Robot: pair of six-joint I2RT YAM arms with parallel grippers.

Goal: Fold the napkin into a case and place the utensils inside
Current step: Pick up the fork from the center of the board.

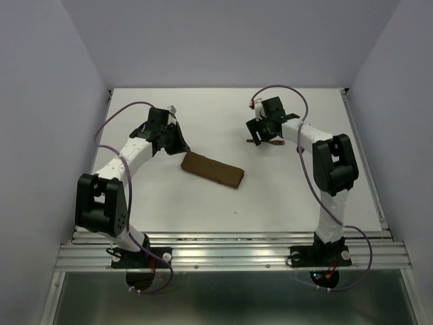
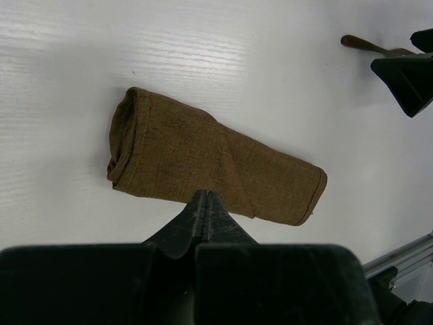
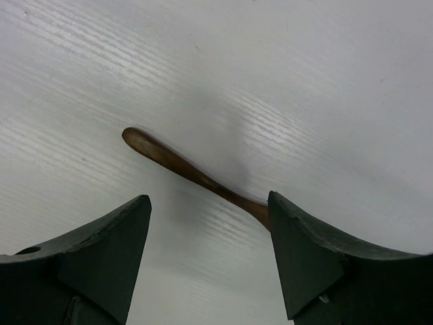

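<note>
brown woven case (image 2: 210, 162) lies as a narrow, layered strip.

My folded cloth case (image 2: 203, 159) is plain olive-brown, finely woven; the slim wooden utensil handle (image 3: 179, 164) is glossy reddish-brown; the flat table (image 3: 304, 81) is white, faintly streaked; my right gripper (image 3: 208, 198) is matte black.

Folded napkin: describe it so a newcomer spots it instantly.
On the white table, look near the middle, just past the shut left gripper. The napkin lies there as a folded brown strip. It is the only cloth; the utensil at the open right gripper is far slimmer.
</note>
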